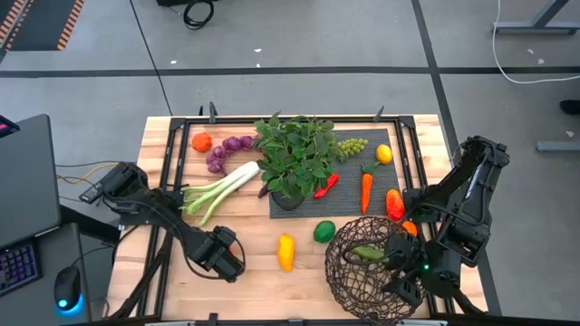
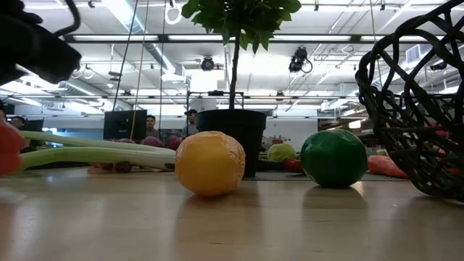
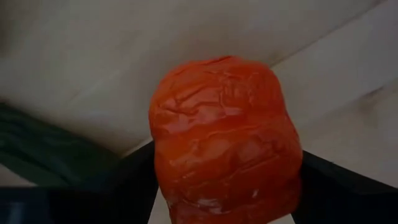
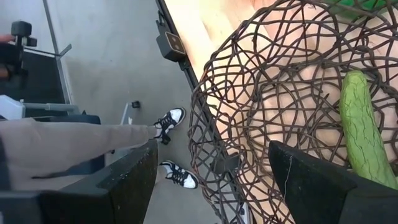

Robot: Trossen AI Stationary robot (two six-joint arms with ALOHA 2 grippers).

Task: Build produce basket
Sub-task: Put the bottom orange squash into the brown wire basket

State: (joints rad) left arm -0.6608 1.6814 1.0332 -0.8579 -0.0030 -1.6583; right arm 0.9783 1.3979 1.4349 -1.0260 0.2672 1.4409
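Observation:
My left gripper (image 1: pixel 224 254) is low over the table's near left part and shut on an orange-red tomato (image 3: pixel 224 137), which the gripper hides in the high view. The wire basket (image 1: pixel 367 269) stands at the near right with a green cucumber (image 4: pixel 364 134) lying inside. My right gripper (image 4: pixel 217 186) is open above the basket's near right rim (image 4: pixel 208 134), one finger on each side of the wall. Leek (image 1: pixel 222 188), purple grapes (image 1: pixel 227 150), green grapes (image 1: pixel 352 145), lemon (image 1: pixel 384 154), carrot (image 1: pixel 366 188), chili (image 1: pixel 326 186) and lime (image 1: pixel 323 231) lie on the table. My left gripper pinches the tomato's two opposite sides (image 3: pixel 163 155) between its two fingers (image 3: pixel 127 183). The tomato fills the gap between them. The wrist view looks along the fingers, so I cannot tell whether the tomato is lifted clear of the wood.
A potted plant (image 1: pixel 294 158) stands on the black mat (image 1: pixel 344 204) at the middle. A yellow fruit (image 1: pixel 285 252) lies between my two grippers. Another orange tomato (image 1: pixel 201 142) sits far left. A person's legs and shoes (image 4: pixel 168 118) show beyond the table's near edge.

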